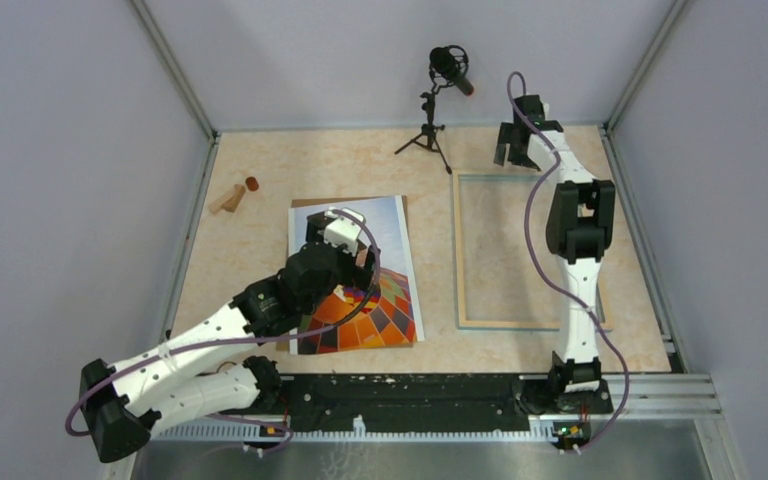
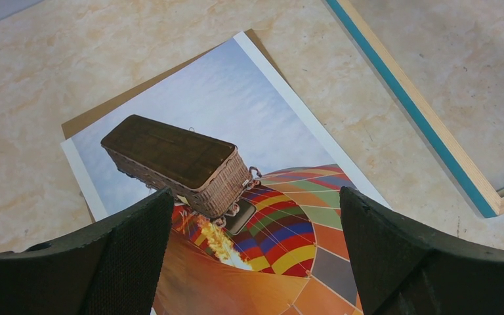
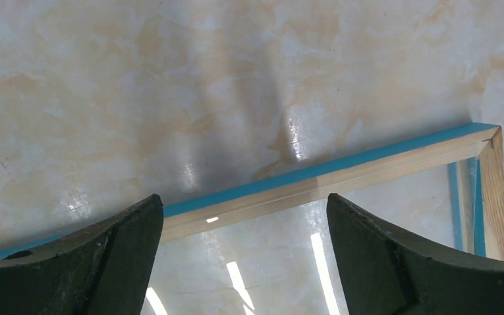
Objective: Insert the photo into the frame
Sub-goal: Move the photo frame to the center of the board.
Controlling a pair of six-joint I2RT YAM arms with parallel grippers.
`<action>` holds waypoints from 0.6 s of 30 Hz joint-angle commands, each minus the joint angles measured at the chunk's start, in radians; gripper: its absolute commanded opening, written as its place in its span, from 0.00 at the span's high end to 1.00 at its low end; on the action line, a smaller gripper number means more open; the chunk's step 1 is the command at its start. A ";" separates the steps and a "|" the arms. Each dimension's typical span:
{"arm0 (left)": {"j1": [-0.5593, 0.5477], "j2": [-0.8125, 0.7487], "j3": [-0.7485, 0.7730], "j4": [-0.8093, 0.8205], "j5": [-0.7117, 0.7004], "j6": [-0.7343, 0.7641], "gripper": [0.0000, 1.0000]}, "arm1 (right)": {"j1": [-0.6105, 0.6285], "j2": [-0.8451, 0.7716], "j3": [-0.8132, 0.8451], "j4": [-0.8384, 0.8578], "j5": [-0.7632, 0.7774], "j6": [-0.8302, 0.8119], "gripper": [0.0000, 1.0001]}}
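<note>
The photo (image 1: 392, 228), a print of an orange checkered hot-air balloon with a dark basket, lies face up left of the table's centre. My left gripper (image 1: 338, 222) hovers open above the photo (image 2: 236, 111), its jaws wide apart (image 2: 254, 191) over the basket and flame, holding nothing. The frame (image 1: 460, 250), light wood with a blue face and clear pane, lies flat to the right. My right gripper (image 1: 513, 150) is open over the frame's far edge. In the right wrist view the frame's rail (image 3: 341, 174) runs between the fingers of that gripper (image 3: 244, 197), and nothing is held.
A brown cardboard board (image 2: 85, 121) peeks out from under the photo. A microphone on a small tripod (image 1: 440, 100) stands at the back. Small wooden pieces (image 1: 228, 198) and a red bit (image 1: 252, 183) lie at the far left. Grey walls enclose the table.
</note>
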 commanded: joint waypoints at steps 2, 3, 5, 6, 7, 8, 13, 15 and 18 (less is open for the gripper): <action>0.006 -0.004 0.000 0.043 0.008 0.002 0.02 | 0.024 -0.044 -0.026 -0.016 0.002 -0.062 0.09; 0.006 -0.006 -0.001 0.043 0.010 0.003 0.02 | 0.024 -0.052 -0.042 -0.011 -0.009 -0.069 0.09; 0.007 -0.009 -0.001 0.044 0.013 0.001 0.02 | 0.024 -0.051 -0.040 -0.029 -0.021 -0.071 0.09; 0.008 -0.010 0.000 0.043 0.014 0.001 0.02 | 0.024 -0.048 -0.037 -0.041 -0.024 -0.073 0.09; 0.008 -0.010 -0.001 0.043 0.014 0.002 0.02 | 0.023 -0.049 -0.038 -0.048 -0.026 -0.072 0.09; 0.008 -0.011 -0.001 0.043 0.014 0.002 0.02 | 0.024 -0.053 -0.042 -0.052 -0.031 -0.072 0.10; 0.008 -0.014 -0.001 0.042 0.015 -0.001 0.02 | 0.024 -0.091 -0.094 -0.057 -0.037 -0.075 0.11; 0.008 -0.016 -0.001 0.042 0.017 -0.002 0.02 | 0.024 -0.120 -0.138 -0.042 -0.041 -0.076 0.11; 0.008 -0.018 -0.001 0.043 0.018 -0.001 0.02 | 0.024 -0.156 -0.171 -0.033 -0.048 -0.079 0.10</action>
